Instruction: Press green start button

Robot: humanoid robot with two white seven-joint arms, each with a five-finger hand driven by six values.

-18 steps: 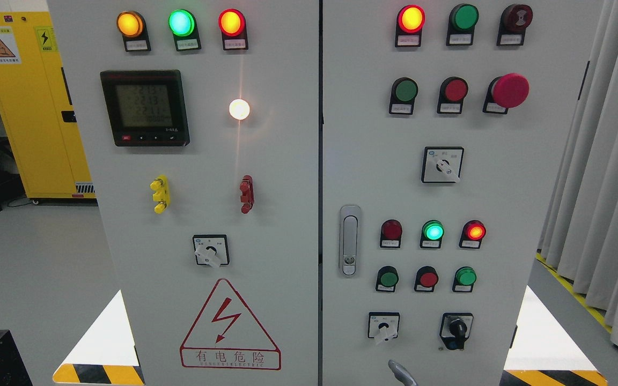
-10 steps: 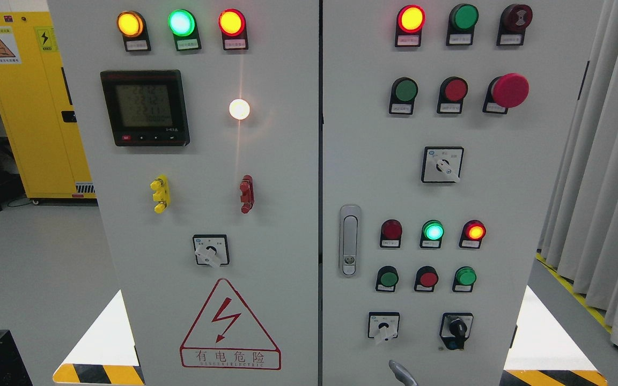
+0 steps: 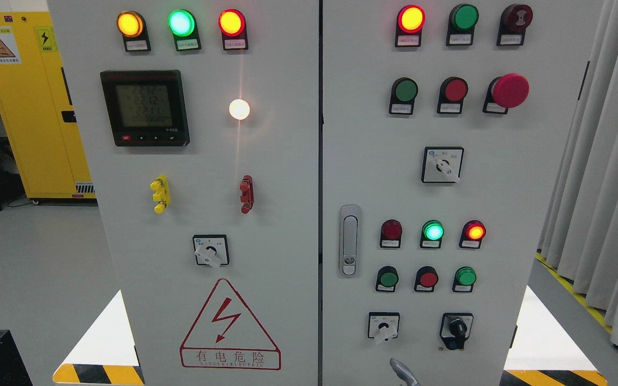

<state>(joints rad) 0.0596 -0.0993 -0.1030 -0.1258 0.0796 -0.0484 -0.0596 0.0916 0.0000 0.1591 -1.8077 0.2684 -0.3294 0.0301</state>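
Observation:
A grey control cabinet fills the head view. Its right door [image 3: 502, 203] carries three green push buttons: one in the upper row [image 3: 406, 90], and two in the lower row, at the left [image 3: 388, 279] and at the right [image 3: 465, 276]. A green lamp [image 3: 433, 231] is lit above the lower row. Only a small grey tip of my right hand [image 3: 403, 372] shows at the bottom edge. It is below the lower buttons and apart from them. My left hand is out of view.
Red buttons [image 3: 455, 89] [image 3: 427, 279] sit beside the green ones, and a red mushroom stop button [image 3: 509, 90] juts out. There are rotary switches [image 3: 384, 326] [image 3: 456, 328] and a door handle [image 3: 348, 240]. Curtains [image 3: 604, 187] hang at the right, and a yellow cabinet [image 3: 30, 107] stands at the left.
The grey tip of my hand at the bottom edge has shifted very slightly to the right. The meter digits changed. Nothing else moved.

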